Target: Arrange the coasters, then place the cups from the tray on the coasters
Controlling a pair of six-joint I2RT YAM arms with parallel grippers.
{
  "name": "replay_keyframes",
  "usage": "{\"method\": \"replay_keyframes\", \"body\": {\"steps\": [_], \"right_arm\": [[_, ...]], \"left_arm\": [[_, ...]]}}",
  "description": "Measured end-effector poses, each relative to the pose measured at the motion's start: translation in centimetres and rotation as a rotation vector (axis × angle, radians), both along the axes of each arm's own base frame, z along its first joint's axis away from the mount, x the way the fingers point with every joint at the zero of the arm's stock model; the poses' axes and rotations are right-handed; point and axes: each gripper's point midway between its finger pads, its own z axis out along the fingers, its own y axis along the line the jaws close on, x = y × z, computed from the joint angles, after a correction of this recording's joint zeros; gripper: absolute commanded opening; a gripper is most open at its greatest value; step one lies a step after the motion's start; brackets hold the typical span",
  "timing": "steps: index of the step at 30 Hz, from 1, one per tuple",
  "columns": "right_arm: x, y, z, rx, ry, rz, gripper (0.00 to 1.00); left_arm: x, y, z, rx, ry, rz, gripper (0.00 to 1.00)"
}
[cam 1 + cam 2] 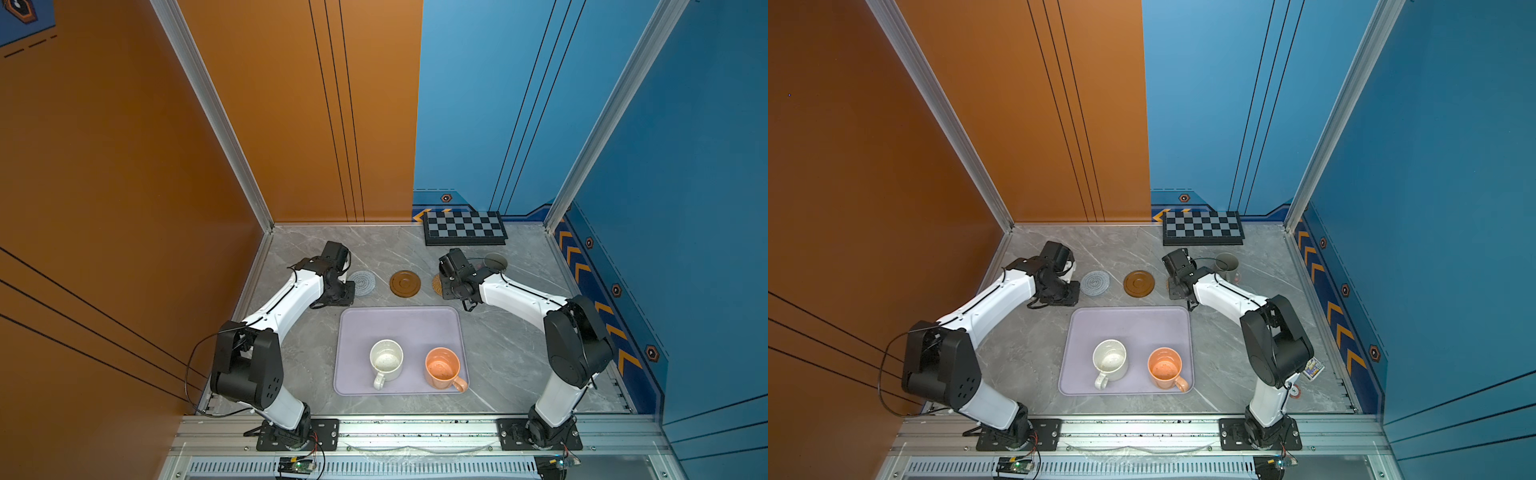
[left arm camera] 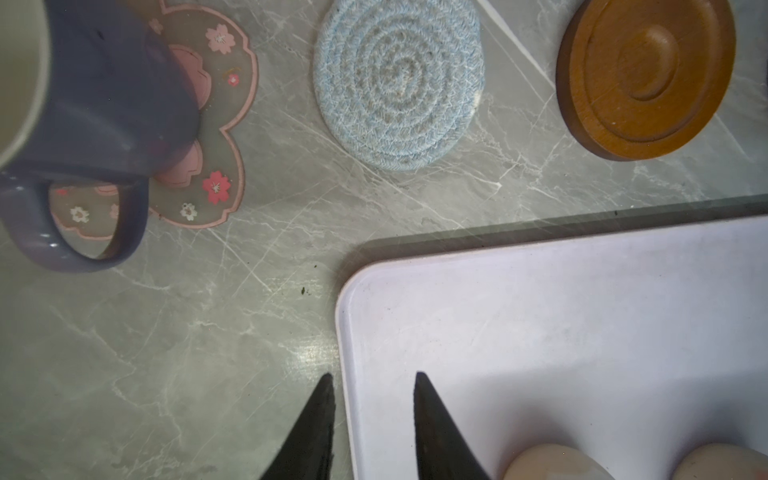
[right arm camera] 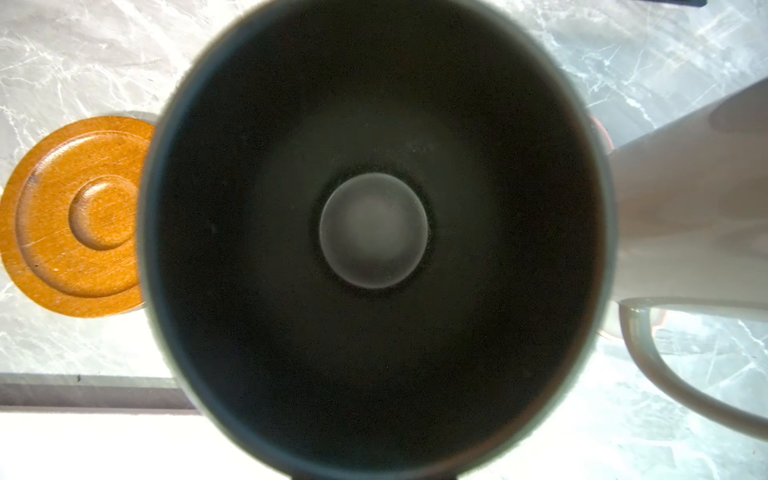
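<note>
On the lavender tray [image 1: 399, 324] stand a white speckled cup [image 1: 386, 359] and an orange cup [image 1: 442, 368]. Behind it lie the spiral coaster [image 1: 361, 283], the wooden disc [image 1: 405, 284] and the rattan coaster [image 1: 436, 284], half hidden under my right gripper [image 1: 451, 291]. That gripper is shut on the black cup [image 3: 374, 232], which fills the right wrist view. The grey cup [image 1: 496, 262] stands just beyond. My left gripper [image 2: 372, 376] is open and empty over the tray's corner [image 2: 540, 311]. The lavender cup [image 2: 104, 104] rests on a pink flower coaster [image 2: 220, 124].
A black-and-grey chequered board [image 1: 465, 227] lies against the back wall. The side walls close in the table on the left and right. A small printed card [image 1: 1313, 369] sits near the right arm's base.
</note>
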Motion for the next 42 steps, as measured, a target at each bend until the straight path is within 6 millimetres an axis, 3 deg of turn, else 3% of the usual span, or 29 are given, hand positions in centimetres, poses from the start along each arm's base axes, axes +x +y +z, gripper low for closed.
{"method": "replay_keyframes", "body": {"steps": [14,42], "right_arm": [[-0.1,0.3,-1.0,0.005,0.026,0.006,0.00],[0.1,0.5,-1.0,0.013,0.017,0.002,0.00]], "left_arm": [[0.2,-0.3,-0.4,0.001,0.002,-0.006,0.34],[0.1,-0.6,-0.6,-0.003,0.009,-0.007,0.34]]}}
